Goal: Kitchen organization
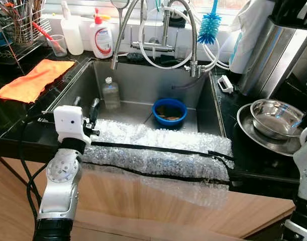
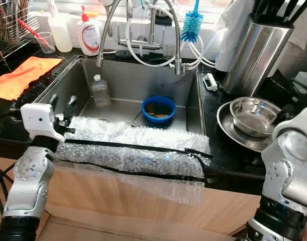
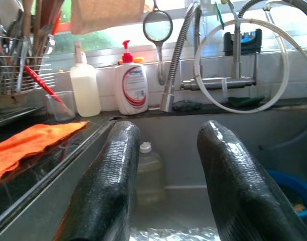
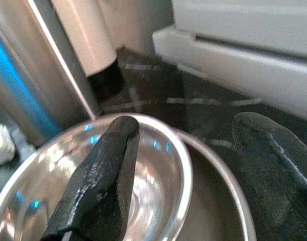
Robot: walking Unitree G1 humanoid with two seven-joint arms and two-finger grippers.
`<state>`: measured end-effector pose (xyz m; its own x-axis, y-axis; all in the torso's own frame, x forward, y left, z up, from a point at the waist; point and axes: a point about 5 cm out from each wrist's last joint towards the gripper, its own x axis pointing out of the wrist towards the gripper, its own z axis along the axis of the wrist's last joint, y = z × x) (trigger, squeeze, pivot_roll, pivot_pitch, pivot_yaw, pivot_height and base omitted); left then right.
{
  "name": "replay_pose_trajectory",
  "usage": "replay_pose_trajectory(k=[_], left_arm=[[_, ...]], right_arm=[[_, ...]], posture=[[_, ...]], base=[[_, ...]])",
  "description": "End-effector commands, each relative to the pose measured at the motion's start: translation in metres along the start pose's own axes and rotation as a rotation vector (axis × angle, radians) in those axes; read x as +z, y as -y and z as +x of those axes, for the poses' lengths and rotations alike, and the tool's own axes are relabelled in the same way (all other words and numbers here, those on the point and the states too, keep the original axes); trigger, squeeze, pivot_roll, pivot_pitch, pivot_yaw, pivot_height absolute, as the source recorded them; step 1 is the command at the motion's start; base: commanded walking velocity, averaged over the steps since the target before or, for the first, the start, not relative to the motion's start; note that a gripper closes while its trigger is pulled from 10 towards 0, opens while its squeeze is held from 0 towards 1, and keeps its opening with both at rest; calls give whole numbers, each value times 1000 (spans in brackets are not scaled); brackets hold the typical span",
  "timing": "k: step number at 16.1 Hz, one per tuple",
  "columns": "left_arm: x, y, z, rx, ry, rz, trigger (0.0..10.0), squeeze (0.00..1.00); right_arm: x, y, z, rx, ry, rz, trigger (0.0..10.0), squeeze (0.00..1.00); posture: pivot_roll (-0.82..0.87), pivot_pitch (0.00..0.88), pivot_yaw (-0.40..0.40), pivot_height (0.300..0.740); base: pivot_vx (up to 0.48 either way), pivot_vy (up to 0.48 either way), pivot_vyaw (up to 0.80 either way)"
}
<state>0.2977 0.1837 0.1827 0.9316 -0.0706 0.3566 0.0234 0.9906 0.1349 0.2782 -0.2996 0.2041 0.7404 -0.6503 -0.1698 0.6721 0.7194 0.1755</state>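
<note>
My left gripper [image 1: 86, 106] is open above the front-left corner of the steel sink [image 1: 203, 103], and its black fingers [image 3: 105, 191] point toward the sink's back wall. In the sink, a small clear bottle [image 1: 111, 93] stands ahead of it, and a blue bowl [image 1: 169, 112] with brownish contents sits near the middle. On the right counter, a shiny steel bowl [image 1: 276, 118] rests inside a wider steel plate [image 1: 245, 128]. My right gripper [image 4: 193, 165] is open just over that bowl's rim [image 4: 181, 165], with one finger above the bowl's hollow and the other outside it.
Bubble wrap [image 1: 158, 150] with black tape covers the sink's front edge. An orange cloth [image 1: 35, 78] lies on the left drainer, with soap bottles [image 1: 101, 36] and a utensil rack [image 1: 20, 25] behind. A coiled faucet [image 1: 191, 35], a blue brush [image 1: 209, 22] and a tall steel container [image 1: 271, 55] stand at the back right.
</note>
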Motion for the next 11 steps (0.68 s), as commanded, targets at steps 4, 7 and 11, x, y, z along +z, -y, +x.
replay_pose_trajectory(k=[4,7,11], left_arm=[[-1,2,2,-15,-8,-4,10000,0],[-1,-1,0,-7,-10,6,10000,0],[-1,-2,0,-17,-10,37,10000,0]], right_arm=[[-6,0,3,38,-68,48,10000,0],[-19,-5,2,50,-116,70,10000,0],[-24,-6,4,39,-126,88,10000,0]], posture=[[-41,0,-33,740],[-32,0,-36,740],[-28,0,-37,740]], base=[[0,0,0],[0,0,0],[0,0,0]])
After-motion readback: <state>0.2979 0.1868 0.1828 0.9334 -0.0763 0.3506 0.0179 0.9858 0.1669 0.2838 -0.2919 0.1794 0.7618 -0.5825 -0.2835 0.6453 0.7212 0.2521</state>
